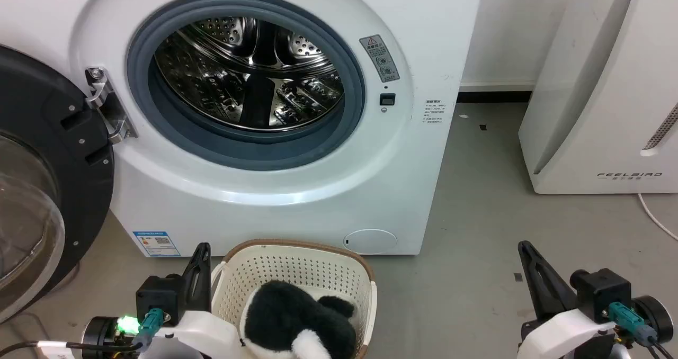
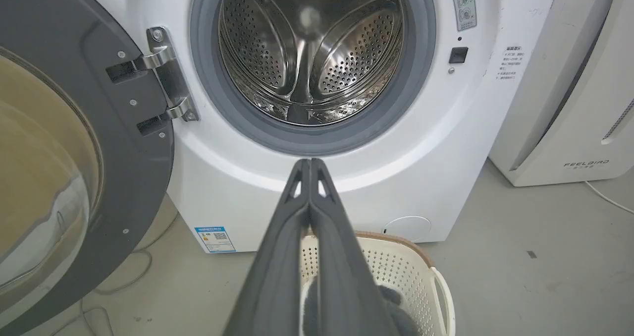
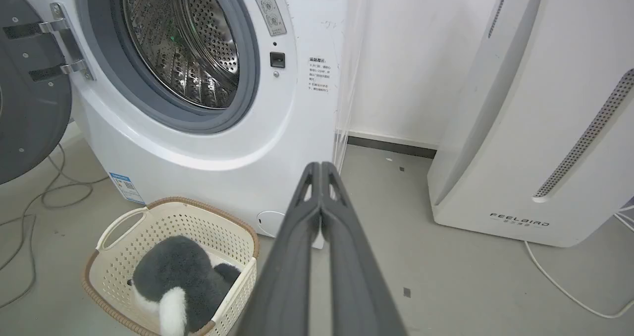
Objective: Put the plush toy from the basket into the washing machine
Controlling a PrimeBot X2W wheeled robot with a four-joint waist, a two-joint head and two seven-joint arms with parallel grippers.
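A plush toy (image 1: 296, 316) waits in a basket (image 1: 288, 269) on the floor directly in front of the washing machine (image 1: 296, 184), just below its round opening, a placement that appears meant to keep the lift into the drum (image 1: 249, 78) short. The washer's door (image 1: 47, 189) stands wide open on the side away from the white appliance (image 1: 598, 110), leaving the way into the drum unobstructed. The left hand (image 2: 309, 170) is closed with nothing between its fingers and hangs over the basket's edge on the door side of the washer. The right hand (image 3: 321, 172), likewise closed and empty, sits well off to the appliance side. Both point toward the washer front, and the pickup looks not yet begun. The toy lies low in the basket's half farther from the washer, with its black bulk uppermost and a white patch at the end away from the machine. Its long axis seems to run outward from the washer front, though which end is the head cannot be told.
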